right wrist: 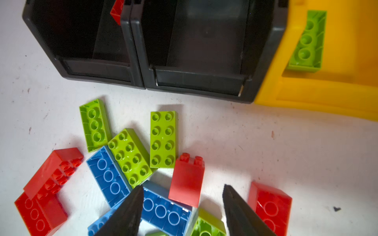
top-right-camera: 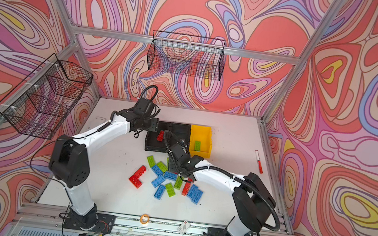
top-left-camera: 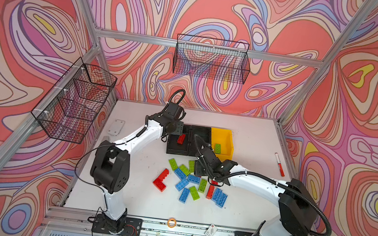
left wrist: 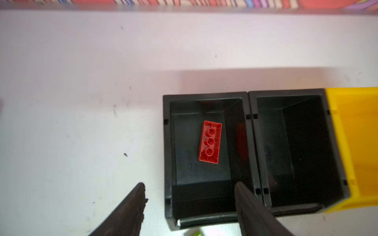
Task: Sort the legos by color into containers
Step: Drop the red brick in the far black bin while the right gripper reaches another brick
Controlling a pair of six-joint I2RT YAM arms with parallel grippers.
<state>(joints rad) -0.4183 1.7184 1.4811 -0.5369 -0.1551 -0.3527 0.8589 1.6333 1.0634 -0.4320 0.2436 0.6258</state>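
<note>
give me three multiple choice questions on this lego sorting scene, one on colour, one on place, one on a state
1. In the yellow plastic bin, the lone plastic brick is: A blue, B lime green, C red.
2. The red plastic brick inside a bin lies in: A the yellow bin, B the black bin beside the yellow one, C the black plastic bin farthest from the yellow one.
3. The left tool is: A shut on a red brick, B open and empty, C shut on a blue brick.
Answers: 1 B, its green underside faces up; 2 C, the left wrist view shows it on that bin's floor; 3 B, its fingers stand apart with nothing between.
</note>
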